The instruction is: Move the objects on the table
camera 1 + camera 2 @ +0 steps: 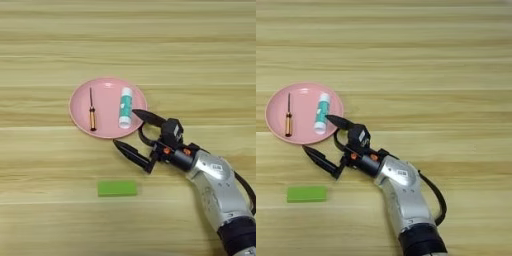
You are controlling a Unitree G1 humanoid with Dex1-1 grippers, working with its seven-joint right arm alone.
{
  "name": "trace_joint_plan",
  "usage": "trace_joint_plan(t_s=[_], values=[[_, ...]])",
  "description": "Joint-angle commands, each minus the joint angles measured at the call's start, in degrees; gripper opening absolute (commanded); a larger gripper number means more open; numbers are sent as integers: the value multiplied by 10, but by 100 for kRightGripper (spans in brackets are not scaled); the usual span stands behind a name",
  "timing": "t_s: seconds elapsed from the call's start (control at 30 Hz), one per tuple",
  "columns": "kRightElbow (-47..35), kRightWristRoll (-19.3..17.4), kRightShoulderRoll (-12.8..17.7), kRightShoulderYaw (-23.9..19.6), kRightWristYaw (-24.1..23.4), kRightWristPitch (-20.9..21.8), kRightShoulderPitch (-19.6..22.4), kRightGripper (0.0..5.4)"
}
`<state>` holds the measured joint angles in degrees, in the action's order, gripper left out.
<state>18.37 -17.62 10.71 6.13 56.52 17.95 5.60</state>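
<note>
Pink round plate (pixel 107 90) sits mid table (pixel 128 40) w/ the thin orange-handled screwdriver (pixel 92 114) & white-and-teal tube (pixel 125 107) lying on it. Flat green block (pixel 117 188) lies near the front, apart from the plate. Right gripper (pixel 124 128) is spread wide at the plate's edge, holding nothing.

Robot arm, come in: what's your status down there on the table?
Gripper open, empty, beside the pink plate. Tube and screwdriver lie on the plate. Green block alone on the table. Nothing in the way.
</note>
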Motion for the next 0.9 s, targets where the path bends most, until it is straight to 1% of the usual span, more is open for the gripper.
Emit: trace_joint_plan(t_s=[0.03,0.2,0.37,0.7,0.9], values=[[-19,-4,1,-12,-19,-2,35,538],[-18,-4,0,-16,-25,-3,37,538],[-10,-4,-5,-29,-45,-7,47,538],[5,-16,-15,-62,-88,-33,72,538],[15,-8,-15,-71,-106,-43,80,538]])
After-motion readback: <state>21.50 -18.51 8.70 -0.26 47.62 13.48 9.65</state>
